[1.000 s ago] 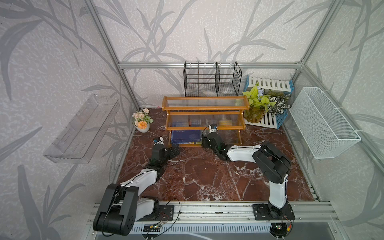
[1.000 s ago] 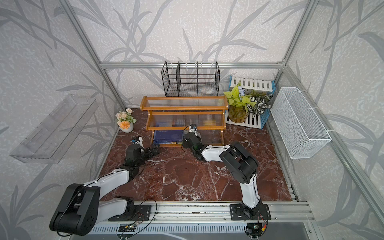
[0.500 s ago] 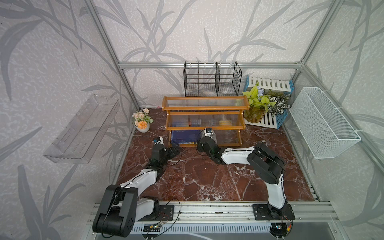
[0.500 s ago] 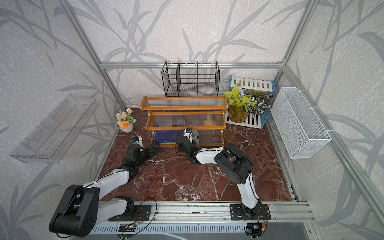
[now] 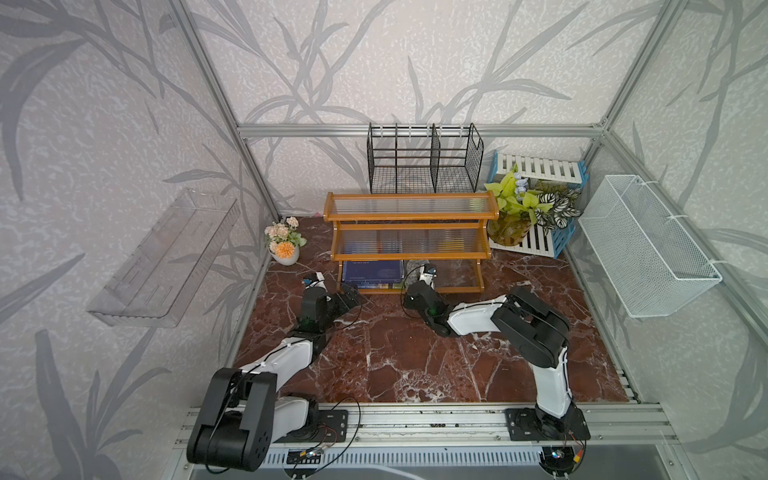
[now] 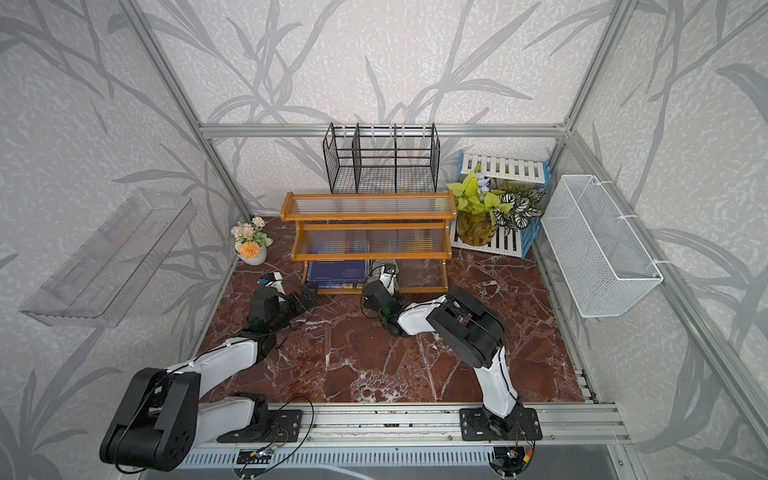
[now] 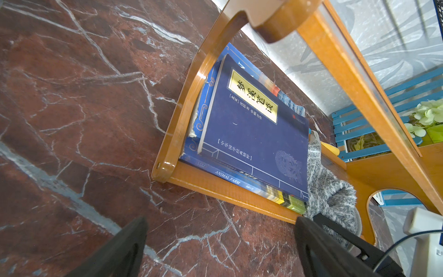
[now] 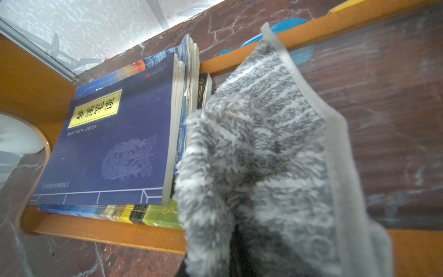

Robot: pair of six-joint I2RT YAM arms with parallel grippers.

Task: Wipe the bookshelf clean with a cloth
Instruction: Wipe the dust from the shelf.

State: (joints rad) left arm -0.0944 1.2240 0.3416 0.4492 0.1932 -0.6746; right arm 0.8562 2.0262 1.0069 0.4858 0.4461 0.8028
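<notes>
**Hazards (judged)**
- The cloth (image 8: 263,144) sits bunched on the lowest tier of the bookshelf (image 5: 411,216), touching the books (image 5: 374,272) on its 9 o'clock side. A stroke toward 9 o'clock would likely shove or skew the stack.
- The right gripper (image 5: 424,274) has its fingers mostly buried in the cloth and apparently pinched on 1 fold. So shallow a hold may slip under drag.
- The wrist works beneath the middle tier's rail, so lifting could knock it.
- Nothing braces the bookshelf, so a firm push may slide it toward 12 o'clock.

**Count, near to far (12 o'clock = back wall)**
- Arms: 2, on 1 bench (image 5: 395,365).
- Left gripper (image 7: 220,249): 1. Its fingers are spread wide and empty, just off the bookshelf's front-left foot.
- Cloth: 1.
- Books: at least 3, stacked flat. The exact number is unclear.
- Bookshelf: 1, with 3 tiers.
- Flower pot (image 5: 284,245): 1, at 10 o'clock.
- Plant pot (image 5: 513,226): 1, at 2 o'clock.
- Clear tray (image 5: 166,257): 1, at 9 o'clock.
- White basket (image 5: 644,245): 1, at 3 o'clock.
- Black wire rack (image 5: 424,162): 1, at 12 o'clock.
</notes>
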